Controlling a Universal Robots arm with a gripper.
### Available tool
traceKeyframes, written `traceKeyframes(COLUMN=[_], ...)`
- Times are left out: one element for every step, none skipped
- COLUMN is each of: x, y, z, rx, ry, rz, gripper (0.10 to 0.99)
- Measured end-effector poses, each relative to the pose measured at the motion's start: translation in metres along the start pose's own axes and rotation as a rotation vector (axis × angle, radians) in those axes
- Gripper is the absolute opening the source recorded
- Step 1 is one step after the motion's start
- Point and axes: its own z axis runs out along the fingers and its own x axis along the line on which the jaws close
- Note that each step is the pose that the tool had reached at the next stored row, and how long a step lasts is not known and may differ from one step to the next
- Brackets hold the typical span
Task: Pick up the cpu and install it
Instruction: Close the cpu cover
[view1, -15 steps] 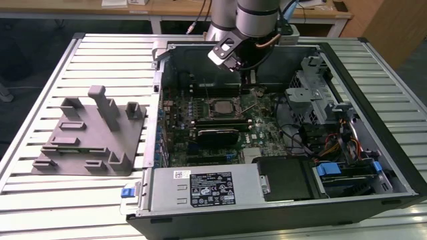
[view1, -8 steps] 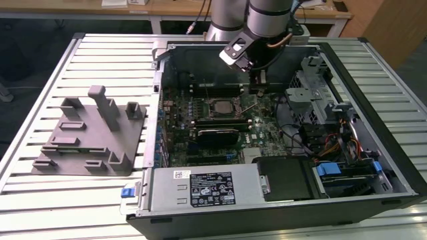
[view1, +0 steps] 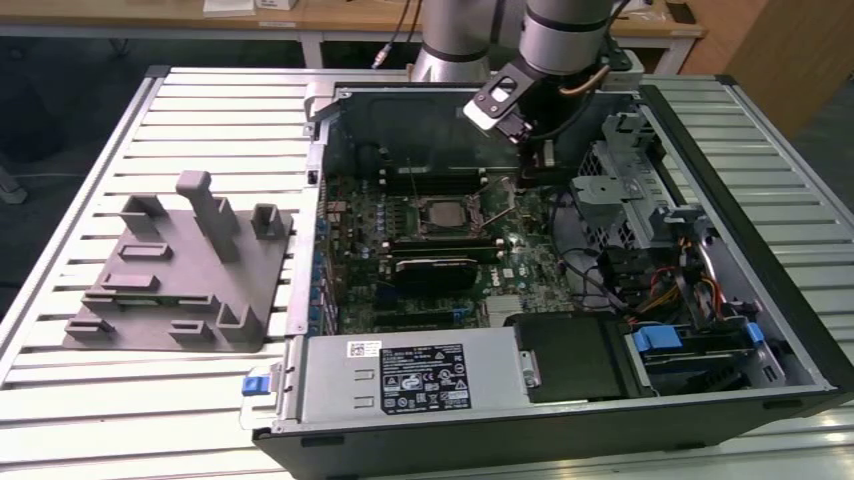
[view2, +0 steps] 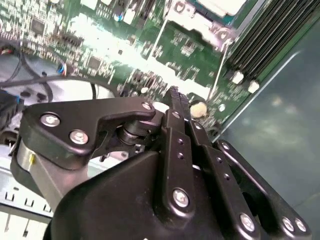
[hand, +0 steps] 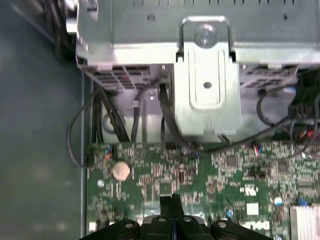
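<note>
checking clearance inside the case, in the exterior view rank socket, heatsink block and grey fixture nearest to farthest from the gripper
From the gripper:
1. socket, just toward the exterior view's left.
2. black heatsink block, past the socket.
3. grey fixture, outside the case, exterior view's left.

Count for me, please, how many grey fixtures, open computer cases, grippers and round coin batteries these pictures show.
Grey fixture: 1
Open computer case: 1
Gripper: 1
Coin battery: 1
Total: 4
</note>
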Motion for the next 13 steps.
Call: traceKeyframes(x=[0.0001, 0.0002, 0.0002, 0.0001, 0.0001, 0.0001, 0.0001, 0.0001, 0.0001, 0.0001, 0.0001, 0.0, 0.0], y=[0.002, 0.0029, 0.0034, 0.0034, 0.0034, 0.0033, 0.0032, 0.0032, 0.0031, 0.003, 0.0029, 0.0029, 0.0028], z=[0.0001, 0.0002, 0.0005, 0.0011, 0.0023, 0.0037, 0.0055, 0.0073, 0.0092, 0.0109, 0.0127, 0.0141, 0.0149], rx=[0.0, 0.0, 0.0, 0.0, 0.0, 0.0, 0.0, 0.0, 0.0, 0.0, 0.0, 0.0, 0.0], ry=[0.0, 0.0, 0.0, -0.0003, -0.0004, -0.0008, -0.0009, -0.0011, -0.0014, -0.0018, -0.0019, -0.002, -0.0019], rz=[0.0, 0.0, 0.001, 0.002, 0.003, 0.005, 0.006, 0.007, 0.008, 0.009, 0.01, 0.011, 0.011], gripper=[0.106, 0.106, 0.106, 0.106, 0.106, 0.106, 0.106, 0.106, 0.106, 0.106, 0.106, 0.106, 0.106])
